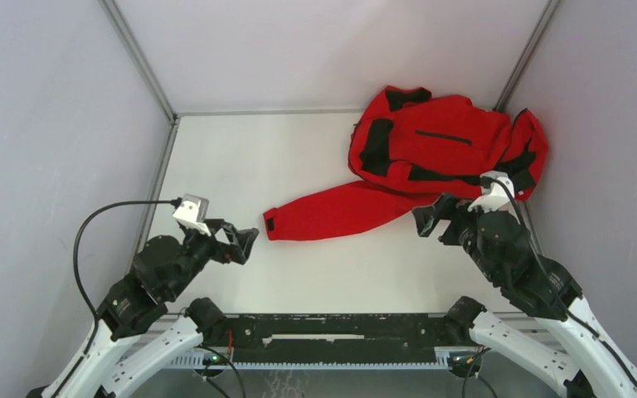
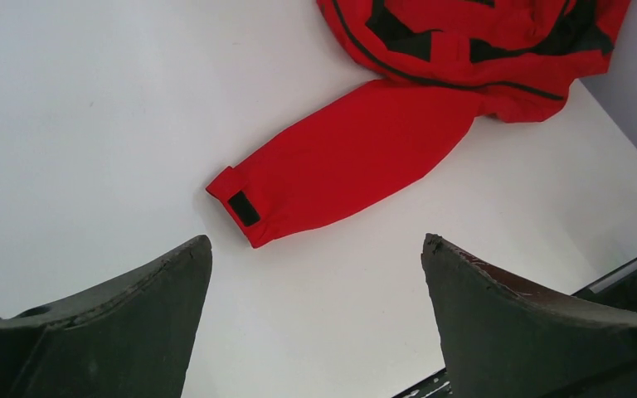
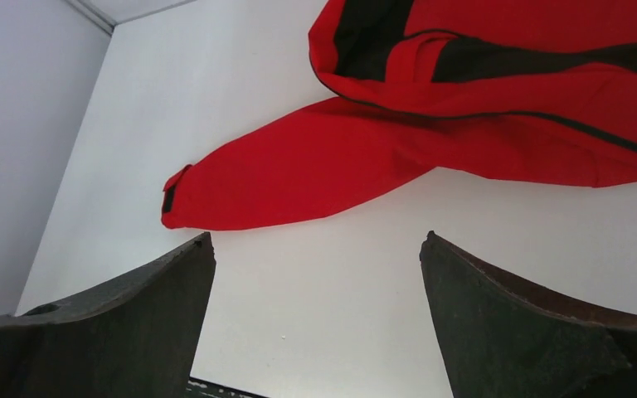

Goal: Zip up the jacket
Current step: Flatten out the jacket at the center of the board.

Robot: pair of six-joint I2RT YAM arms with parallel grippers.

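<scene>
The bright red jacket (image 1: 440, 145) lies crumpled at the table's back right, black lining showing at its folds. One sleeve (image 1: 340, 211) stretches out to the left, its cuff with a small black tab (image 1: 270, 224) near the table's middle. The black pocket slit (image 1: 443, 136) faces up. My left gripper (image 1: 245, 240) is open and empty, a short way left of the cuff (image 2: 240, 203). My right gripper (image 1: 430, 217) is open and empty, just in front of the jacket's near edge (image 3: 547, 157). The sleeve also shows in the right wrist view (image 3: 299, 178).
Grey walls close in the white table (image 1: 282, 157) on the left, back and right. The jacket lies against the right wall near the back corner. The black base rail (image 1: 332, 332) runs along the near edge.
</scene>
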